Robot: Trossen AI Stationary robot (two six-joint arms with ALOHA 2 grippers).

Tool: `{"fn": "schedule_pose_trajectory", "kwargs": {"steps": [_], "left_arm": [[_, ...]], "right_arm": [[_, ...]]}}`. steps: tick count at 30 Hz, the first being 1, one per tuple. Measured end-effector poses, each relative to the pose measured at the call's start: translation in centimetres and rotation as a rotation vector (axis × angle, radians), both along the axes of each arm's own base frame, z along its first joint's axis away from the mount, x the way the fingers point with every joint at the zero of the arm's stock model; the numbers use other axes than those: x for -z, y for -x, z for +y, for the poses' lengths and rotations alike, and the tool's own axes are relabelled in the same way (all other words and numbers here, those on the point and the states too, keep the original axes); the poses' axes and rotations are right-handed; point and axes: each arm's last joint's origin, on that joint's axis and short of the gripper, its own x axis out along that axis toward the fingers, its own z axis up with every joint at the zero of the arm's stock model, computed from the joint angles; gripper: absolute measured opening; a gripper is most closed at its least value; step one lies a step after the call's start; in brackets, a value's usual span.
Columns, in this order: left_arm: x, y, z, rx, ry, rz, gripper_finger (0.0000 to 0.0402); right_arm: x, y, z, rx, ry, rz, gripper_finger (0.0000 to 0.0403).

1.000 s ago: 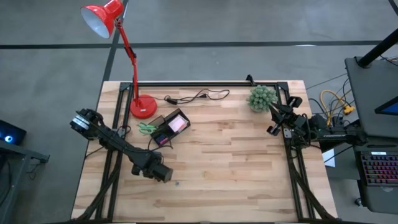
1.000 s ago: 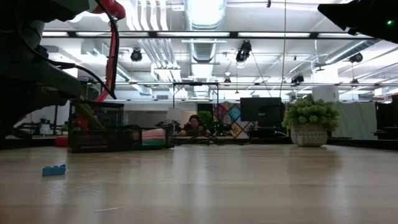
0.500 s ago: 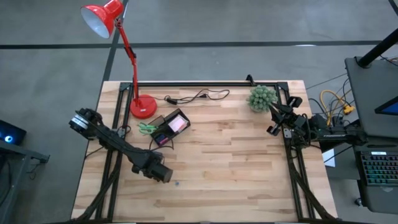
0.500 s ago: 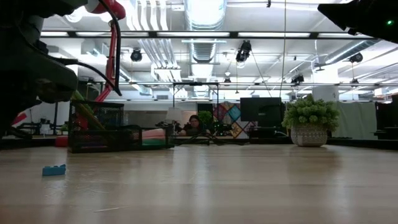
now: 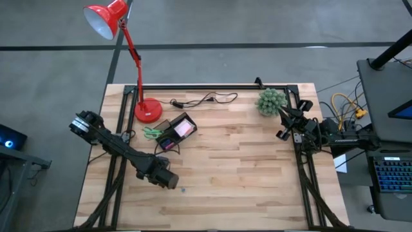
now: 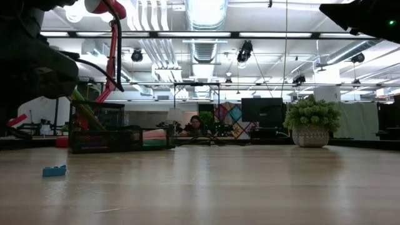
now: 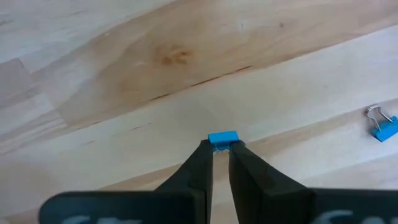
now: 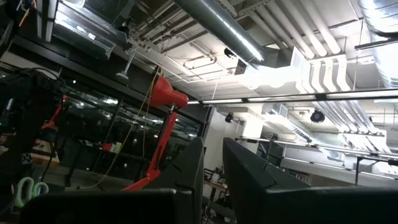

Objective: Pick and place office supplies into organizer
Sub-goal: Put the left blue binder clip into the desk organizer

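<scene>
Left end effector: fingers drawn narrow and pinched on a small blue piece at their tips, just above the bench.
Left end effector, from above: over the near-left part of the bench, pointing right and toward the near edge.
Left arm: stretched low and slanting from its base at the left edge out to the end effector.
Blue binder clip: lying on the bench, apart from the pinched piece, wire handles up.
Blue item on bench: seen at table height in the near left, resting on the wood; from above a small blue speck sits just beside the left end effector.
Organizer: far-left part of the bench, well apart from the left end effector; something pink shows inside it.
Green-handled scissors: standing in the organizer, handles sticking out over its left side.
Red lamp: round base just beyond the scissors, at the far left.
Right end effector: at the right edge near the green plant ball; fingers set narrow with a small gap, holding nothing.
Right arm: folded back at the right edge, its wrist tilted upward toward the ceiling.
</scene>
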Motion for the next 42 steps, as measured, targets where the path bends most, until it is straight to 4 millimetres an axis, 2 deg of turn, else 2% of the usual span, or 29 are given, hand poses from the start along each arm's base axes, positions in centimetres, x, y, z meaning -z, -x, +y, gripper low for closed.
{"fn": "schedule_pose_trajectory", "kwargs": {"steps": [8,15,20,29,42], "left_arm": [[-0.2,0.0,0.0,0.003,0.008,-0.008,0.0017],[-1.4,0.3,0.2,0.004,0.029,-0.051,0.0017],[-2.2,0.3,0.7,0.013,-0.019,-0.120,0.0017],[-3.1,-0.4,2.9,0.042,-0.181,-0.244,0.0017],[-3.6,-2.1,7.0,0.054,-0.449,-0.305,0.0017]], "right_arm": [[0.0,0.0,0.0,0.000,0.000,0.000,0.0052],[0.0,0.0,0.0,0.000,0.000,0.000,0.0052],[0.0,0.0,0.0,0.000,0.000,-0.002,0.0052],[0.0,0.0,0.0,0.000,0.000,-0.002,0.0052],[0.0,0.0,0.0,0.000,0.000,-0.002,0.0052]]}}
